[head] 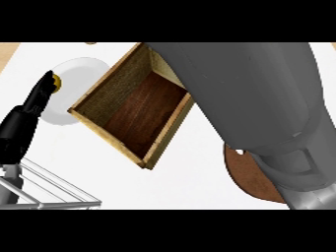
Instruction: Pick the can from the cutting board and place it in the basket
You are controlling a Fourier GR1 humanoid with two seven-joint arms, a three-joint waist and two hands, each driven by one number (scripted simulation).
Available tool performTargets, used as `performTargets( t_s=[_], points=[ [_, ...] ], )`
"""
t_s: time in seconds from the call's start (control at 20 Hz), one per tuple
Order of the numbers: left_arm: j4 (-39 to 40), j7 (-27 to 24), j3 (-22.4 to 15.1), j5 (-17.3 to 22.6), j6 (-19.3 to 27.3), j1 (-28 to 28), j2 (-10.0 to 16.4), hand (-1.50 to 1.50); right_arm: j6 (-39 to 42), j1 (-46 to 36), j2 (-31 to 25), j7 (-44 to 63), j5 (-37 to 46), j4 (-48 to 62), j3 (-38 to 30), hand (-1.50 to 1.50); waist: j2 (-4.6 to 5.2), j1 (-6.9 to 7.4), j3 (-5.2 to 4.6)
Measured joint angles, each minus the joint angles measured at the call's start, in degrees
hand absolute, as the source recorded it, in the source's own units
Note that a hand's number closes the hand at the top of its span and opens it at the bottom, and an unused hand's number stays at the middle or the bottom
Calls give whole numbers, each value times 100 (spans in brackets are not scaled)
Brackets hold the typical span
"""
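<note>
The wooden basket (111, 84), an open box with a dark brown floor, lies tilted on the white counter at the middle. My right forearm (265, 103) rises big and grey across the right half, covering the basket's far right corner. Its hand is out of the picture. Under that arm a round brown cutting board (245, 178) shows on both sides. No can is visible. My left hand (23, 125) rests at the left with straight fingers pointing up, apart from the basket.
A white plate (82, 69) lies left of the basket, under the left hand's fingertips, with a small yellow thing (54, 78) on it. A wire rack (50, 189) fills the lower left corner. Wooden surface shows past the counter's far corners.
</note>
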Motion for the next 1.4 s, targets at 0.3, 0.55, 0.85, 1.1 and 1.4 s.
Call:
performTargets(
  t_s=[0.3, 0.55, 0.85, 1.1, 1.4],
  points=[
    [-1, 44, 28, 12, 17, 43, -11, 0, 337, -231, 6, -120, -185, 475, -131, -150, -5, -34, 5],
    [21, 41, 8, -35, 29, 17, -31, 0, 265, -314, 27, -36, -671, 615, -167, -150, -5, -9, 1],
    [-3, 10, 18, -49, 1, 37, -29, 0, -441, -217, 32, -53, -597, 305, -318, -150, 0, -21, 0],
    [-43, 26, 44, -59, 17, 90, -14, 0, -1536, -159, -141, -19, -173, -26, -636, -150, -2, -66, 2],
    [-97, 80, 112, 24, 10, 216, 15, 0, -2272, 269, -496, 37, 390, -650, -966, -150, -30, -180, 5]
  ],
)
